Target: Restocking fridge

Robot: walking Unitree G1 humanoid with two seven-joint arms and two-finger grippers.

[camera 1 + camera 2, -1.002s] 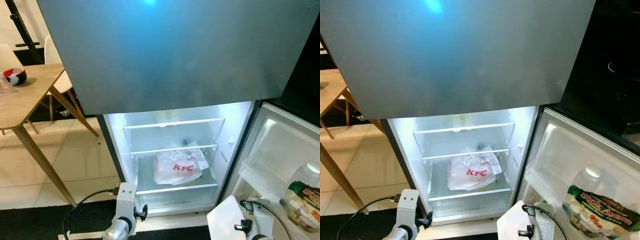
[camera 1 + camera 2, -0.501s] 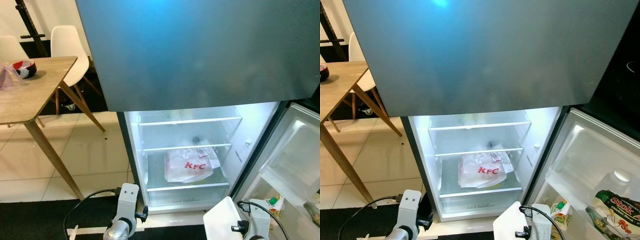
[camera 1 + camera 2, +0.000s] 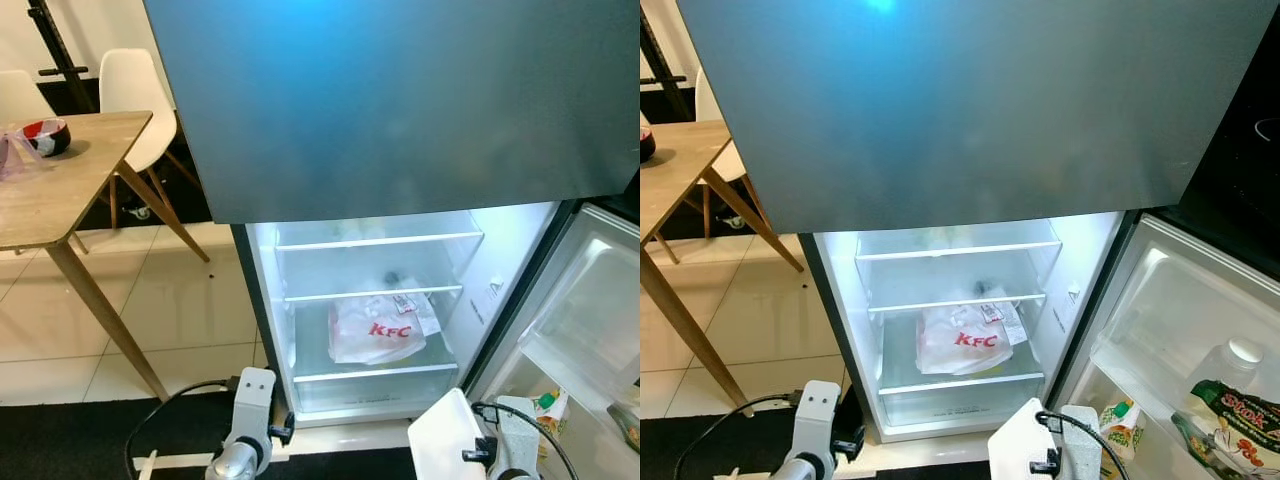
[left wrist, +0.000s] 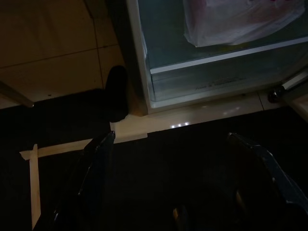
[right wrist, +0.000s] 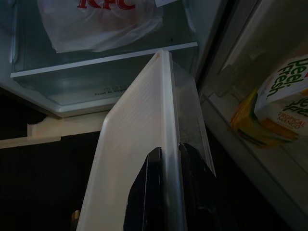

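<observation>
The open fridge [image 3: 370, 300] glows at frame centre – the right gripper [image 5: 166, 159], clamped on a white container [image 5: 139, 144], should keep it level towards the bare top shelf [image 3: 375, 241], while the left gripper [image 4: 178, 159] (fingers spread, holding nothing) hangs idle.

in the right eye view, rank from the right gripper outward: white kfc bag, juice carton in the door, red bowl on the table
1. Juice carton, in the door shelf just right of the right gripper.
2. White KFC bag, on the fridge shelf ahead, leftward.
3. Red bowl, far left on the wooden table.

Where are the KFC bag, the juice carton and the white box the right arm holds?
KFC bag [image 3: 378, 331], left eye view, on its red logo.
Juice carton [image 5: 284, 98], right wrist view, on its printed front.
White box [image 5: 137, 130], right wrist view, on its broad white side.
</observation>
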